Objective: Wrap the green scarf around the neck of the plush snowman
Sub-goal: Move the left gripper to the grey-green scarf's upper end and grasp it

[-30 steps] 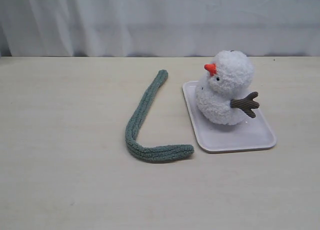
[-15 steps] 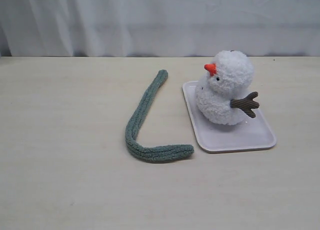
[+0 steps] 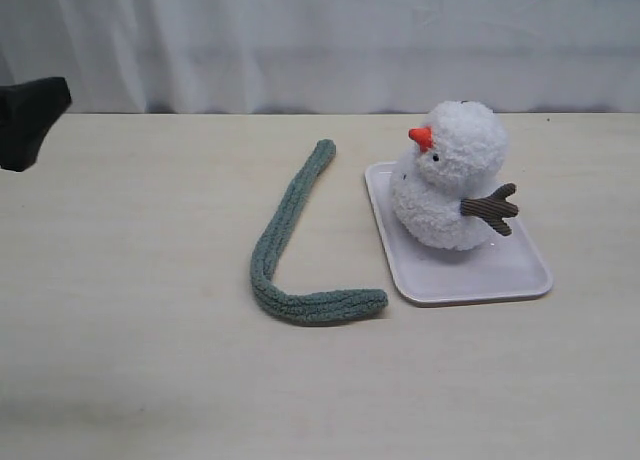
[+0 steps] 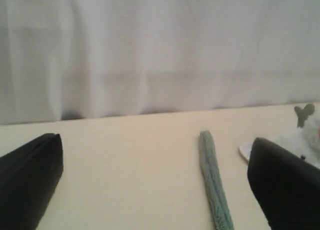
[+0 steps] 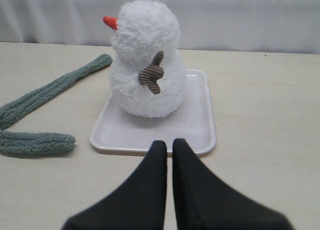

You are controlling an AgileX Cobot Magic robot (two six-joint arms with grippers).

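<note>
The green scarf lies on the table in an L shape, its far end showing between the left fingers in the left wrist view. The plush snowman sits upright on a white tray, orange nose pointing left, bare at the neck. My left gripper is open, well apart from the scarf; a black part of it enters the exterior view at the left edge. My right gripper is shut on nothing, well above the table and back from the tray. It is outside the exterior view.
A white curtain hangs behind the table's far edge. The scarf's short leg ends close to the tray's corner.
A black part of the left gripper has come into the exterior view at the left edge. Scarf, snowman and tray have not moved.
</note>
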